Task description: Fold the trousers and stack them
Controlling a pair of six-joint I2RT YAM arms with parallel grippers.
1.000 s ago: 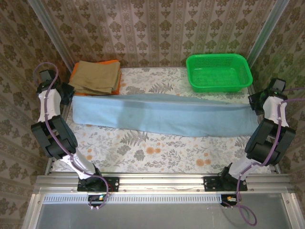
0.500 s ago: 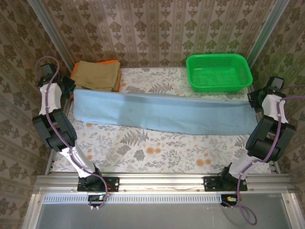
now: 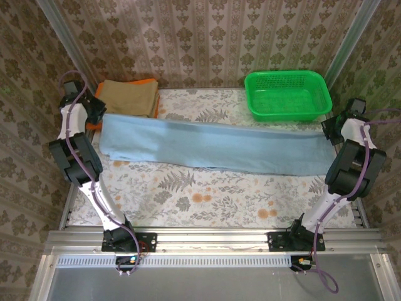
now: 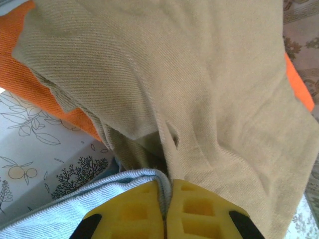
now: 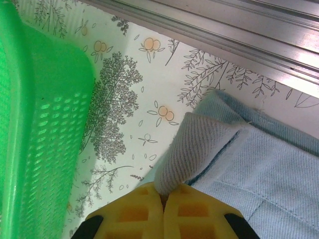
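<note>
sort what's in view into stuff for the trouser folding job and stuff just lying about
For the job: light blue trousers, left fingers and right fingers pinching their ends; also the stacked tan trousers and orange cloth.
Lying about: green basket.

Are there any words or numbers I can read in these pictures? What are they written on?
None: no words, numbers or labels can be read anywhere.
The light sky-blue trousers, the folded tan khaki trousers, the orange cloth and the green plastic mesh basket are all plain.
The tablecloth and the wallpaper carry only plant and fruit patterns, not letters.
</note>
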